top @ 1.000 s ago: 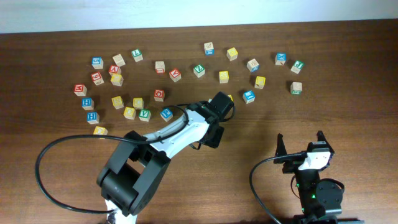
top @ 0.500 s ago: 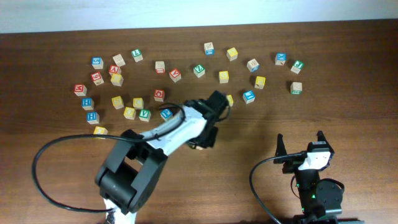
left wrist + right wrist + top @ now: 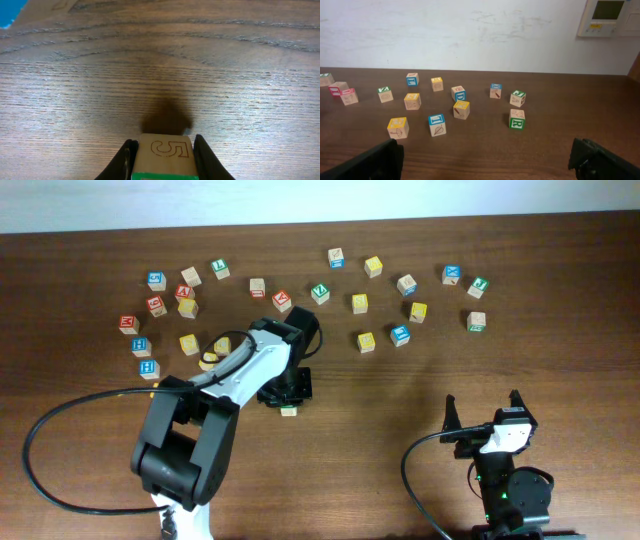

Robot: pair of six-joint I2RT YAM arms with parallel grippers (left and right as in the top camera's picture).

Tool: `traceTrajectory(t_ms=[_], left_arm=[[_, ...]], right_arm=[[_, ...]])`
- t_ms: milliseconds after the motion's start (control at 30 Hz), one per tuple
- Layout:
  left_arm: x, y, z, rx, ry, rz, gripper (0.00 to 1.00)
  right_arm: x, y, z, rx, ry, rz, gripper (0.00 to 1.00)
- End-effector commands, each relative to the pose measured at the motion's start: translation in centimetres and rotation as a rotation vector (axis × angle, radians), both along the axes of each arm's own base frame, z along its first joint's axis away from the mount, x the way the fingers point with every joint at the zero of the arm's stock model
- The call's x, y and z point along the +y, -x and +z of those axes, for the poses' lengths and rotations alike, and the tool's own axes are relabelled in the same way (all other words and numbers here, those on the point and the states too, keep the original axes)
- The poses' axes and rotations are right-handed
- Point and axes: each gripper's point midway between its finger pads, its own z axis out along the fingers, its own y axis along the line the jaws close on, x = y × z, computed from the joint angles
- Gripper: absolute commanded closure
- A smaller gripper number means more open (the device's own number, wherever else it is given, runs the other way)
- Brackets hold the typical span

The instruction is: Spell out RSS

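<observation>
My left gripper (image 3: 286, 392) is shut on a pale wooden cube (image 3: 165, 157) with an outlined S-like mark on one face and a green-edged face below it. It is held low over bare table in the middle; the cube shows under the gripper in the overhead view (image 3: 288, 411). A cube with a green R (image 3: 517, 122) sits at the far right (image 3: 476, 322). Several yellow-faced cubes lie about, such as one in the middle (image 3: 366, 341) and one further back (image 3: 360, 302); I cannot read their letters. My right gripper (image 3: 483, 412) is open and empty at the front right (image 3: 487, 165).
Several red, blue, green and yellow cubes are scattered across the back of the table (image 3: 560, 380), with a cluster at the left (image 3: 150, 330). My left arm covers some cubes near a yellow one (image 3: 208, 360). A cable loops at the front left (image 3: 60, 440).
My left gripper has swung left, away from the yellow cube in the middle, with the pale cube in it. The right arm has not moved.
</observation>
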Motion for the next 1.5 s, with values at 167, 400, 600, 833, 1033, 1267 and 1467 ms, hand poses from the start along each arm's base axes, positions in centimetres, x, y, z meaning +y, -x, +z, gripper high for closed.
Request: traceTrajectory(t_ms=[167,400,600,833,1033,1267,1467], left_arm=[[-1.1,-0.1,0.3,0.011,0.056,0.002,0.82],[-1.1,0.0,0.3,0.012,0.056,0.001,0.66],[-0.6,-1.2,0.9,-0.011,0.069,-0.004,0.66],[-0.6,-6.6,7.8,-0.135,0.122,-0.002,0.62],[12.2,-10.1,11.9,-0.177,-0.008,0.275,0.4],[20.9,-10.3,10.8,-0.173,-0.072,0.469,0.01],[20.9,-9.9,10.5,-0.148,-0.07,0.461,0.01]], right_arm=[[-0.1,0.0,-0.3,0.006,-0.005,-0.003,0.02],[-0.1,0.0,-0.3,0.006,-0.005,-0.003,0.02],[-0.1,0.0,-0.3,0.006,-0.005,-0.003,0.02],[-0.1,0.0,-0.3,0.006,-0.005,-0.003,0.02],[-0.1,0.0,-0.3,0.006,-0.005,-0.003,0.02],[-0.1,0.0,-0.3,0.006,-0.005,-0.003,0.02],[-0.1,0.0,-0.3,0.006,-0.005,-0.003,0.02]])
